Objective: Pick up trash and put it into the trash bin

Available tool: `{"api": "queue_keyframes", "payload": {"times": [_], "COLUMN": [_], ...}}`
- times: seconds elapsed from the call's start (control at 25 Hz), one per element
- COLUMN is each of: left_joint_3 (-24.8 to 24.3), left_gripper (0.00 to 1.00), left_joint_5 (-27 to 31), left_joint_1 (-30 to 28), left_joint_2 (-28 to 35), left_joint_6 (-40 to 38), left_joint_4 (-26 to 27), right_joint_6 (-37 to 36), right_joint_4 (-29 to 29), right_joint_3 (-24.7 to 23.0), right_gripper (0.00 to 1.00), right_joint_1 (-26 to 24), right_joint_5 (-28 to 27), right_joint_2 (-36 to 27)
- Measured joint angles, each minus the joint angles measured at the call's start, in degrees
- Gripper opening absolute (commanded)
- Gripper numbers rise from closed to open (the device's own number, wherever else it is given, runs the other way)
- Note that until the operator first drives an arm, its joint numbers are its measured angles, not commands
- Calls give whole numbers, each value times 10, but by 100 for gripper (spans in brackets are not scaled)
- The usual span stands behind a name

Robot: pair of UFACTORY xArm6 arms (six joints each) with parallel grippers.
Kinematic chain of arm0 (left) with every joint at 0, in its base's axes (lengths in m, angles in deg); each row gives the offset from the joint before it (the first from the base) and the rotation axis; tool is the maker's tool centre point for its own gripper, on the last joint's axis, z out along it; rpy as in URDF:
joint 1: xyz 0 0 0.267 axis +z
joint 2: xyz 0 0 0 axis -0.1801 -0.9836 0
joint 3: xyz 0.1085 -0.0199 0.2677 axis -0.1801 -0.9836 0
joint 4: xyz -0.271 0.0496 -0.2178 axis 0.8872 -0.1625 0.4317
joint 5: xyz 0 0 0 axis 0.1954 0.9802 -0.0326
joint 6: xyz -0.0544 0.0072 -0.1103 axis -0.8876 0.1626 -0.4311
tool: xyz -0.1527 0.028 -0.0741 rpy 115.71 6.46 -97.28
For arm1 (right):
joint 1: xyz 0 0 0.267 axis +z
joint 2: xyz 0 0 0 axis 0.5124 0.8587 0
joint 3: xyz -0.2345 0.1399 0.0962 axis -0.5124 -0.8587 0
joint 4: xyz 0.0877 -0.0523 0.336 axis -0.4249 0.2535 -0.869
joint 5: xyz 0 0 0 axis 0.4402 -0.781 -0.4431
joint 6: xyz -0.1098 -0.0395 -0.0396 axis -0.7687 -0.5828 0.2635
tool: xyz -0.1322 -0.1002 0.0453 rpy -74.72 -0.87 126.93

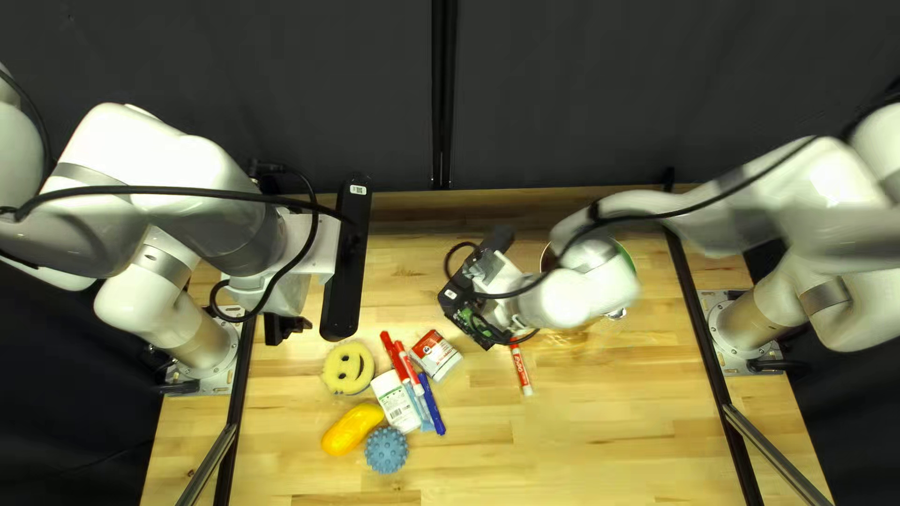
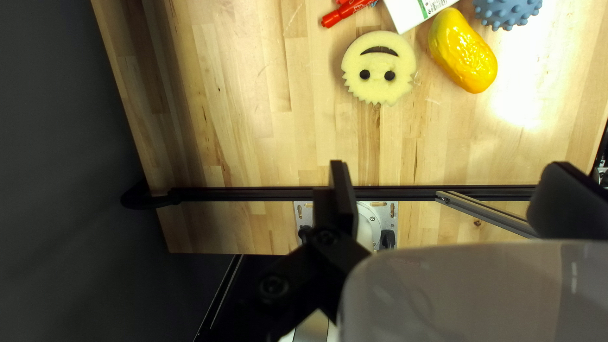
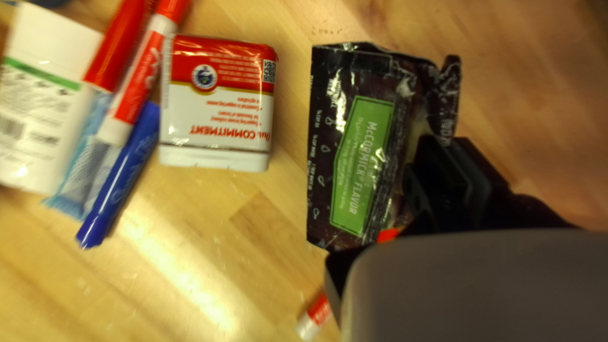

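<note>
Trash packet (image 3: 362, 164), wooden table (image 1: 600, 422), dark curtain (image 1: 253, 75)

In the top left view the right arm (image 1: 787, 201) is smeared, hiding most of a green-rimmed round bin (image 1: 630, 260); its contents cannot be told. The right gripper (image 1: 474, 323) covers one end of a marker (image 1: 523, 373). The left wrist view's edge cuts off a spiky blue ball (image 2: 506, 11) and white carton (image 2: 415, 11). In the right wrist view, small print on the black packet (image 3: 361, 164) is blurred.

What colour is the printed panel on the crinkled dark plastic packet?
The panel is green, best seen in the right wrist view.
</note>
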Motion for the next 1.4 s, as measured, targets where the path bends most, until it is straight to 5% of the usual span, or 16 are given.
{"api": "queue_keyframes", "payload": {"times": [0.24,0.52,0.56,0.6,0.64,0.68,1.04,1.4], "left_joint_3": [0,0,0,0,0,0,0,0], "left_gripper": [100,100,100,100,100,100,100,100], "left_joint_5": [0,0,0,0,0,0,0,0], "left_joint_1": [0,0,0,0,0,0,0,0], "left_joint_2": [0,0,0,0,0,0,0,0], "left_joint_6": [0,0,0,0,0,0,0,0], "left_joint_4": [0,0,0,0,0,0,0,0], "right_joint_6": [1,-4,-2,1,4,8,-40,-333], "right_joint_4": [-26,-59,-63,-66,-69,-70,-62,-76], "right_joint_3": [-88,-194,-203,-207,-208,-204,-102,-115], "right_gripper": [2,4,10,35,97,100,100,100], "right_joint_1": [8,-51,-57,-61,-62,-60,44,107], "right_joint_5": [-88,-109,-109,-111,-114,-118,-110,64], "right_joint_2": [-154,-265,-273,-278,-279,-277,-169,-115]}}
